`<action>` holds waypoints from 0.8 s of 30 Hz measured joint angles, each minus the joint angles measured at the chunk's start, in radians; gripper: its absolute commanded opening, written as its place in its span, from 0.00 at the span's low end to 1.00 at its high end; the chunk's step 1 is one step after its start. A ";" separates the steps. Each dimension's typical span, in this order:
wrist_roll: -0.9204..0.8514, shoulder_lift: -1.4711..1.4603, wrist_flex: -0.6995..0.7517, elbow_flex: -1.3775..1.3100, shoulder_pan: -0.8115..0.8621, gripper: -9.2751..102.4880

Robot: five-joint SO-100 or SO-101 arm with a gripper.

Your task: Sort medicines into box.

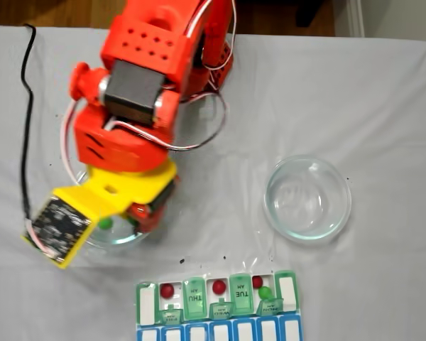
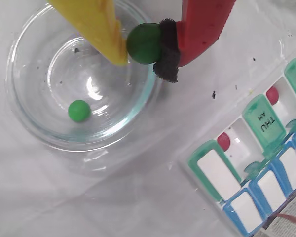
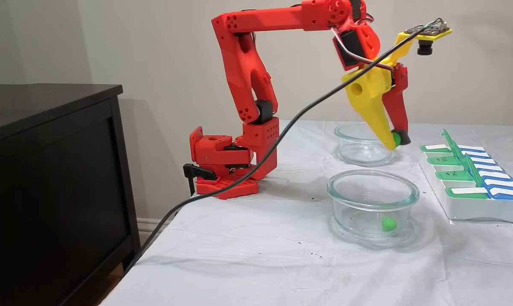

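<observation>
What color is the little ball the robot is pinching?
Bright green. The pill sits clamped in the gripper, clearest in the wrist view.

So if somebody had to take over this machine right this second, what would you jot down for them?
Jaws: the gripper is shut on a green pill, held above the near glass dish.

Pills: one green pill left in that dish. In the pill box, three red pills sit in open compartments, and one green pill shares the compartment with the right-hand red one in the top-down fixed view. The far glass dish looks empty.

Done: four pills boxed.

Left: drop the held green pill into the box, then fetch the last green one.
</observation>
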 measured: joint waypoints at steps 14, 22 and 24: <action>-0.018 -0.241 0.124 -0.086 -0.176 0.08; 0.008 -0.245 0.138 -0.091 -0.227 0.08; 0.043 -0.247 0.120 -0.091 -0.236 0.08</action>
